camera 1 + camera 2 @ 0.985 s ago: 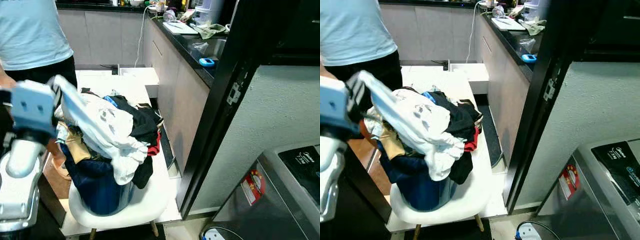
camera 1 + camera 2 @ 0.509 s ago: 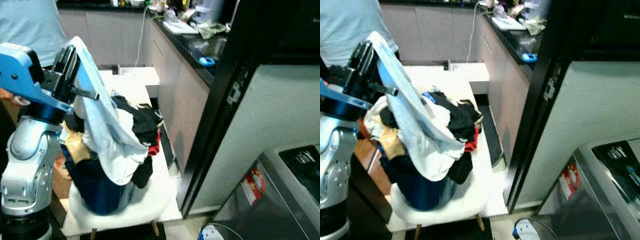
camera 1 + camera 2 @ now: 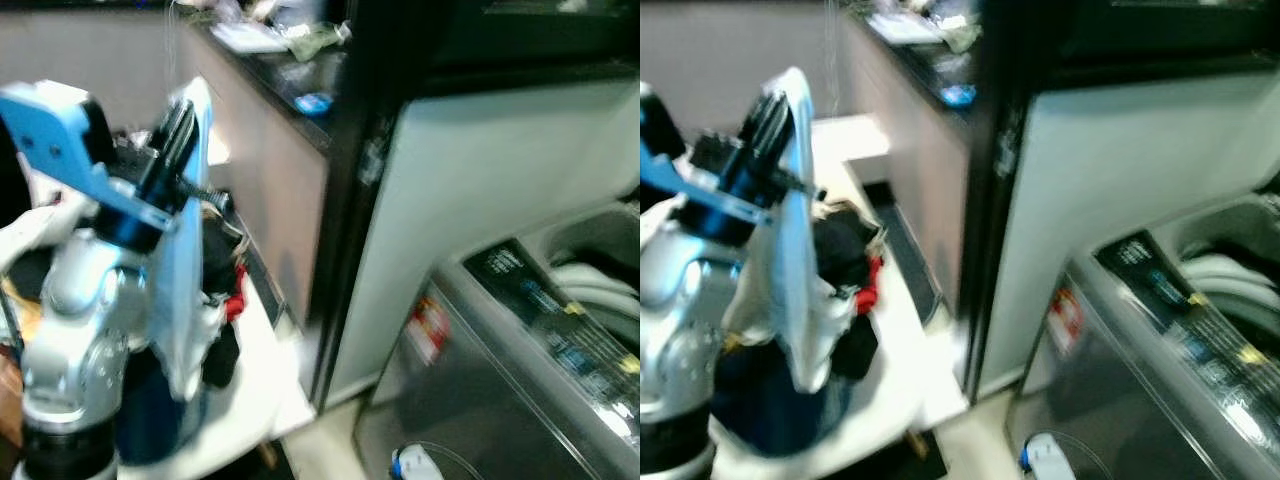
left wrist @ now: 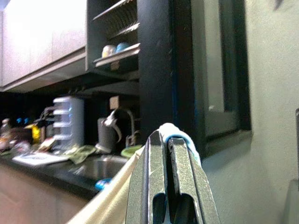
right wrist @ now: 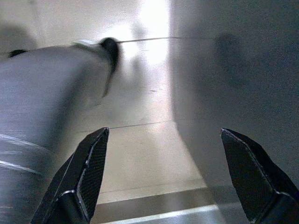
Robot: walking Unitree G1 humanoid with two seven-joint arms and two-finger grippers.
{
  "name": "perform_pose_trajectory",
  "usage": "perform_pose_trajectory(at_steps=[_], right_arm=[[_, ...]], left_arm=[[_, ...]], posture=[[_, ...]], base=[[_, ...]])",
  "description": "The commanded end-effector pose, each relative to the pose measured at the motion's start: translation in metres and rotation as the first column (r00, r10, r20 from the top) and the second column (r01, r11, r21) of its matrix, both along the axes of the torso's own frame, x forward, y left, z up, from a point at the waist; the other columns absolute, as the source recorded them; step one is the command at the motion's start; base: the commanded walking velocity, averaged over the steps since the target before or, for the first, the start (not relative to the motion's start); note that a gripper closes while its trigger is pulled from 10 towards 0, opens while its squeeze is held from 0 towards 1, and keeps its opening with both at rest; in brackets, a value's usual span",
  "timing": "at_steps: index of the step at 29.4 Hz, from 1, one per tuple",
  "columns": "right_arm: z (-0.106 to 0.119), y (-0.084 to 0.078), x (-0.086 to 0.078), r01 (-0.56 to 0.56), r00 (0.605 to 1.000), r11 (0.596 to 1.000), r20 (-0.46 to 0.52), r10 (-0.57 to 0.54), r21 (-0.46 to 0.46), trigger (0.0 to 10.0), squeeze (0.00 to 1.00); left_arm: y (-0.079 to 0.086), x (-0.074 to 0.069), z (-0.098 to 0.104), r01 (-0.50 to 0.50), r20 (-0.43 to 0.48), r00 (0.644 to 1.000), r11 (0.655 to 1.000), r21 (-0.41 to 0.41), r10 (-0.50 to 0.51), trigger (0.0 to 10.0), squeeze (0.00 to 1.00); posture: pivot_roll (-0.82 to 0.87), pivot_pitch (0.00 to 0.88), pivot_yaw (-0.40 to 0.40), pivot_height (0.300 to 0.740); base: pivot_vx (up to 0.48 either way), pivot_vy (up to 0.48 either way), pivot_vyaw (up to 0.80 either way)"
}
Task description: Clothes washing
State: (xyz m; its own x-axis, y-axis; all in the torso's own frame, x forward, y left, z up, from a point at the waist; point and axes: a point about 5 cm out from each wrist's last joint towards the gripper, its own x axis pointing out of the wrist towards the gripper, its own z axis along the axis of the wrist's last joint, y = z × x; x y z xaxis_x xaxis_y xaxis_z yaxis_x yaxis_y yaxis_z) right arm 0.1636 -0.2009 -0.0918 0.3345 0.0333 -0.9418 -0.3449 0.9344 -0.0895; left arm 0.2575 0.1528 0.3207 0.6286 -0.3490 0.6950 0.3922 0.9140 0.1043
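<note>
A narrow utility corner off a kitchen, blurred in my head views: dark countertop (image 3: pixel 300 75) running back, a black door frame (image 3: pixel 350 200) in the middle, pale wall beyond it.

On the left a white chair (image 3: pixel 245 385) carries a blue laundry basket (image 3: pixel 150 420) heaped with clothes, dark and red pieces showing at its near side. Above the heap my left gripper (image 3: pixel 185 125) is raised, its two fingers (image 4: pixel 156 177) pressed together on a fold of a pale blue-and-white garment (image 3: pixel 180 290); the rest of the cloth hangs down along my forearm to the pile.

On the right stands the washing machine (image 3: pixel 480 400), its lid up, a dark control panel (image 3: pixel 550 320) along the near edge and the drum opening (image 3: pixel 600 270) behind it. My right gripper (image 5: pixel 163 186) hangs with its fingers spread wide, holding nothing, pointed at the floor.

I judge the risks to be these: the hanging tail lies against the heap and could drag other pieces off the chair as I swing right; the pinch is only on a fold, so the weight may slip it free; and the cloth could snag on the door frame or drape over the panel instead of dropping into the drum.
</note>
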Motion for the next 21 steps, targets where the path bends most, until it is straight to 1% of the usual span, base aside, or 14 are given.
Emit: perform_pose_trajectory(at_steps=[1,8,9,11,12,13,14,15,17,19,21], right_arm=[[-0.002,0.005,-0.003,0.010,1.000,1.000,-0.005,-0.010,0.021,10.0,0.00],[-0.002,0.006,-0.002,0.018,1.000,0.999,-0.002,-0.018,0.037,10.0,0.00],[-0.002,0.007,-0.002,0.020,1.000,0.999,0.000,-0.020,0.043,10.0,0.00],[-0.001,0.007,-0.001,0.021,1.000,0.999,0.001,-0.021,0.046,10.0,0.00],[-0.001,0.008,-0.001,0.023,1.000,0.998,0.003,-0.023,0.051,10.0,0.00],[-0.001,0.009,0.000,0.024,1.000,0.998,0.004,-0.024,0.055,10.0,0.00],[-0.001,0.010,0.001,0.030,0.999,0.997,0.007,-0.031,0.066,10.0,0.00],[-0.001,0.011,0.001,0.035,0.999,0.997,0.009,-0.036,0.074,10.0,0.00],[0.000,0.014,0.004,0.050,0.998,0.994,0.022,-0.052,0.100,10.0,0.00],[0.000,0.015,0.005,0.056,0.998,0.993,0.026,-0.059,0.108,10.0,0.00],[0.001,0.017,0.007,0.057,0.997,0.992,0.036,-0.061,0.117,10.0,0.00]], left_arm=[[-0.001,-0.004,0.003,0.029,0.016,0.999,1.000,0.007,-0.029,0.0,0.00],[-0.004,-0.007,0.007,0.071,0.029,0.997,0.997,0.015,-0.072,0.0,0.00],[-0.007,-0.009,0.008,0.098,0.037,0.994,0.995,0.017,-0.099,1.3,0.00],[-0.009,-0.010,0.009,0.116,0.042,0.992,0.993,0.019,-0.117,1.3,0.00],[-0.011,-0.013,0.011,0.141,0.050,0.989,0.990,0.025,-0.142,3.5,0.00],[-0.012,-0.014,0.011,0.156,0.055,0.986,0.987,0.029,-0.158,3.5,0.00],[-0.015,-0.017,0.013,0.185,0.066,0.980,0.982,0.033,-0.187,9.6,0.00],[-0.017,-0.019,0.014,0.205,0.074,0.976,0.978,0.035,-0.207,10.0,0.00],[-0.022,-0.025,0.019,0.264,0.100,0.958,0.963,0.050,-0.268,10.0,0.00],[-0.023,-0.027,0.021,0.280,0.109,0.952,0.958,0.056,-0.285,10.0,0.00],[-0.026,-0.029,0.025,0.301,0.127,0.943,0.951,0.072,-0.308,10.0,0.00]], posture=[[0.04,0.000,-0.075,0.740],[0.03,0.000,-0.074,0.740],[0.03,0.000,-0.074,0.740],[0.03,0.000,-0.074,0.740],[0.03,0.000,-0.074,0.740],[0.03,0.000,-0.074,0.740],[0.04,0.000,-0.075,0.740],[0.04,0.000,-0.075,0.740],[0.04,0.000,-0.075,0.740],[0.04,0.000,-0.075,0.740],[0.04,0.000,-0.075,0.740]], base=[[0.000,0.000,-0.77],[0.000,0.000,-0.77],[0.000,0.000,-0.77],[0.000,0.000,-0.77],[0.000,0.000,-0.77],[0.000,0.000,-0.77],[0.000,0.000,-0.77],[0.000,0.000,-0.77],[0.000,0.000,-0.77],[0.000,0.000,-0.76],[0.000,0.000,0.00]])
